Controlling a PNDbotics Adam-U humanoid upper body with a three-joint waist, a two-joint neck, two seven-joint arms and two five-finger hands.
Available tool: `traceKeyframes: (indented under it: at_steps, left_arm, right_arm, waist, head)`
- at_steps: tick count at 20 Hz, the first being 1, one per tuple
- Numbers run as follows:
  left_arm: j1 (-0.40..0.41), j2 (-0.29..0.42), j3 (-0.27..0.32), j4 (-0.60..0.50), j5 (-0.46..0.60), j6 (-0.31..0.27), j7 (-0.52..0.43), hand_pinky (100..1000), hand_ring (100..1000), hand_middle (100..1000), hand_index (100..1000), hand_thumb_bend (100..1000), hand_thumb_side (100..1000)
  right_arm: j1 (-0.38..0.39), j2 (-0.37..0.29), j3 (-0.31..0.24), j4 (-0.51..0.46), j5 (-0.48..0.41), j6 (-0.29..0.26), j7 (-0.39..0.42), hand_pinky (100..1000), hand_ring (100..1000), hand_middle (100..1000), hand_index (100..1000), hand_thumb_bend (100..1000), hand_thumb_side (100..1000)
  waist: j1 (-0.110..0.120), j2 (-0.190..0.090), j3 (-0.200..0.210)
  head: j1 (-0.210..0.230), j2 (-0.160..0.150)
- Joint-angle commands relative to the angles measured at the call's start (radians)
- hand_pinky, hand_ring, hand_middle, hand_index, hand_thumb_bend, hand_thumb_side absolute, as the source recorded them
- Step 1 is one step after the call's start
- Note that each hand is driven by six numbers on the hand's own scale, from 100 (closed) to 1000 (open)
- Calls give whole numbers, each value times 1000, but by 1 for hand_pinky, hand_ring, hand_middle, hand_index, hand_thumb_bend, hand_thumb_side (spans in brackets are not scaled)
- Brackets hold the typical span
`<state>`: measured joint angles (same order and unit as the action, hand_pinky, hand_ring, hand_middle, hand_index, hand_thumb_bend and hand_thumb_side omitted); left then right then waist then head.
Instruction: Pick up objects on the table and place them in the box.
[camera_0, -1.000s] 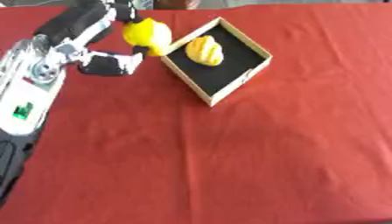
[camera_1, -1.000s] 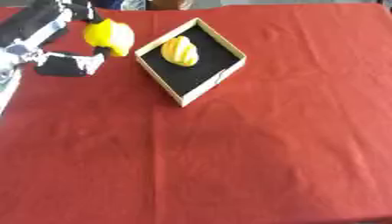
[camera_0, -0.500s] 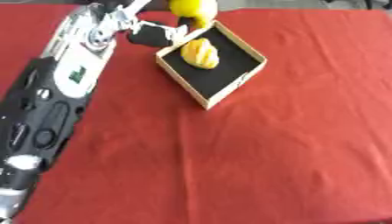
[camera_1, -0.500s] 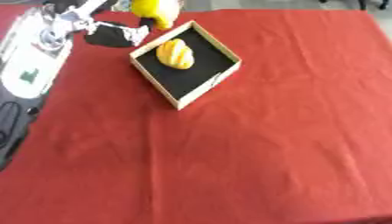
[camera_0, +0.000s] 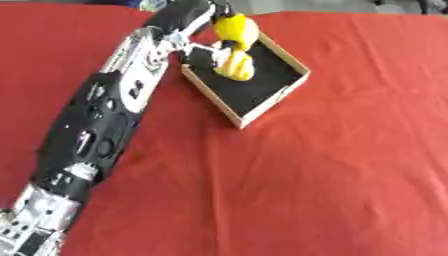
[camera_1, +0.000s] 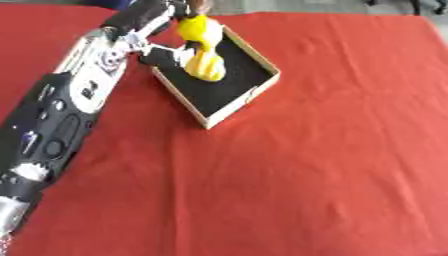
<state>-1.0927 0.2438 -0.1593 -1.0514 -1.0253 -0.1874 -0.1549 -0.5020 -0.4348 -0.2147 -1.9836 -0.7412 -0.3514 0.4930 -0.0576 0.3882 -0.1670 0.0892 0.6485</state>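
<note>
- Left hand (camera_0: 213, 20) has its fingers curled around the round yellow lemon-like fruit (camera_0: 236, 29), held over the far end of the shallow wooden box with a black floor (camera_0: 273, 102).
- Risk, I reckon: let go this high and it lands on the ridged yellow-orange croissant (camera_0: 236, 66) already inside, then rolls over the low rim onto the red tablecloth (camera_0: 332, 170).
- Count: one fruit, one croissant, one box, one hand showing. Right hand isn't visible anywhere.
</note>
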Motion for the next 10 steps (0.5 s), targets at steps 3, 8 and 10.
traceKeyframes:
  at_steps: [3,8,10]
  left_arm:
    - [-7,-18,6,28,-62,-33,44,771,732,693,764,100,177]
    - [6,-27,-7,23,-66,-80,31,861,836,799,880,188,232]
    - [7,-26,-9,18,-75,-92,21,911,890,849,921,327,307]
  right_arm:
    - [-11,-14,-8,-16,-1,11,6,930,856,614,771,100,513]
    - [-7,-11,-11,-16,4,17,6,931,857,613,770,100,515]
    - [-7,-11,-10,-16,5,19,7,931,857,613,770,100,515]
  waist:
    - [2,-16,1]
    - [3,-14,7]
    - [3,-15,9]
  head:
    - [-4,-16]
    - [-12,-14]
    - [-15,-12]
